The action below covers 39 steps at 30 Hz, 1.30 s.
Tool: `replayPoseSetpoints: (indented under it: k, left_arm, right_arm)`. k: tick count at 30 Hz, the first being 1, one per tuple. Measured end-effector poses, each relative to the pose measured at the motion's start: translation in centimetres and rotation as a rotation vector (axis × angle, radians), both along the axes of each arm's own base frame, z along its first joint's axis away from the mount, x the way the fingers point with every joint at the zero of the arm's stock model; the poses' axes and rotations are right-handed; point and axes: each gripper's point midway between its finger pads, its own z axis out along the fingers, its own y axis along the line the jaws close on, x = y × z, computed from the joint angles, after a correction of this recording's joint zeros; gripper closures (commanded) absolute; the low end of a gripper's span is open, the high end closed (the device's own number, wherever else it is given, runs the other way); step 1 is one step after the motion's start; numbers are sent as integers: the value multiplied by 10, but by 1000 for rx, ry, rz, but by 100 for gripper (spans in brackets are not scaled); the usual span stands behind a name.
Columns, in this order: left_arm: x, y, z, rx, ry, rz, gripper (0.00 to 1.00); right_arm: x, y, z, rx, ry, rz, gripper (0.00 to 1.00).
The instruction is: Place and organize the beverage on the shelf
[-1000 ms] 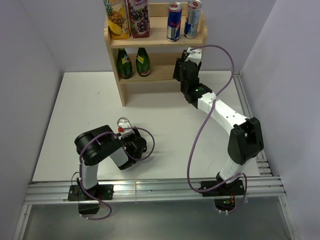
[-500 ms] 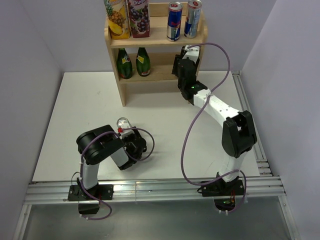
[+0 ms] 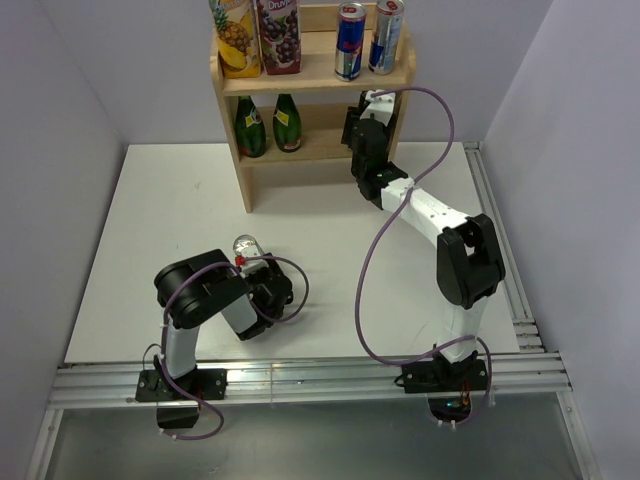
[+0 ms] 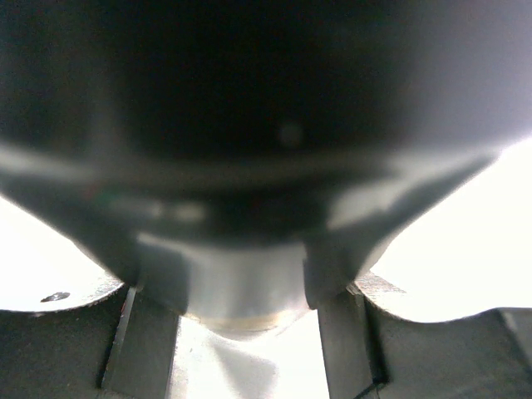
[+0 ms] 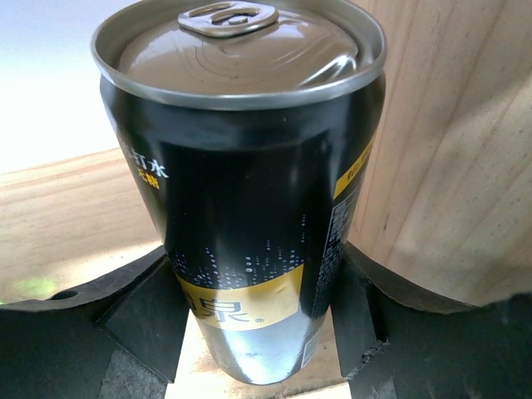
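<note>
The wooden shelf (image 3: pixel 310 85) stands at the back of the table. My right gripper (image 3: pixel 358 128) reaches into the right end of its middle tier and hides the drink there in the top view. In the right wrist view my right gripper (image 5: pixel 258 324) is shut on an upright black can (image 5: pixel 241 208) with a yellow band, its base low over the tier board beside the side panel (image 5: pixel 449 166). My left gripper (image 3: pixel 258 272) sits folded near its base. In its wrist view the fingers (image 4: pixel 345 341) flank a blurred dark container (image 4: pixel 241 283) with a pale base.
Two juice cartons (image 3: pixel 233 35) and two cans (image 3: pixel 348 42) stand on the top tier, and two green bottles (image 3: pixel 249 127) on the middle tier's left. A shiny round top (image 3: pixel 245 245) shows by the left gripper. Purple cables loop over the white board (image 3: pixel 150 210). Walls close both sides.
My right arm has pushed the black can deeper into the shelf's middle tier, with its elbow swinging left. The left arm has not moved.
</note>
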Motion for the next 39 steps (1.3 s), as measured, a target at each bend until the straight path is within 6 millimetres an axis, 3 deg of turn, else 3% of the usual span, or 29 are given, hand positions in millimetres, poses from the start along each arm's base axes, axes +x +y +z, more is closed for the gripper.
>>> replayPoseSetpoints:
  k: [2,4,5,6,10,22,30,39]
  left_arm:
    - [0,0,0,-1,0,0,100]
    - [0,0,0,-1,-1,0,100]
    - [0,0,0,-2,-1,0,100]
    - [0,0,0,-2,-1,0,100]
    - [-1,0,0,-11,-4,-1,100]
    - [-3,2,1,-34,-6,-15,100]
    - [-6,3,2,-47,-4,-25,100]
    - [-11,4,2,-37,15,-38,100]
  right_arm:
    - [0,1,0,1,-2,3,100]
    - [0,1,0,2,-2,5,89]
    - [0,1,0,1,-1,6,75]
    - [0,1,0,1,-1,6,42]
    - [-1,7,-2,5,-2,25,2]
    - [-6,27,-39,-20,63,69,0]
    - [-10,28,-40,-13,54,66,0]
    - [-33,21,-40,11,59,66,0]
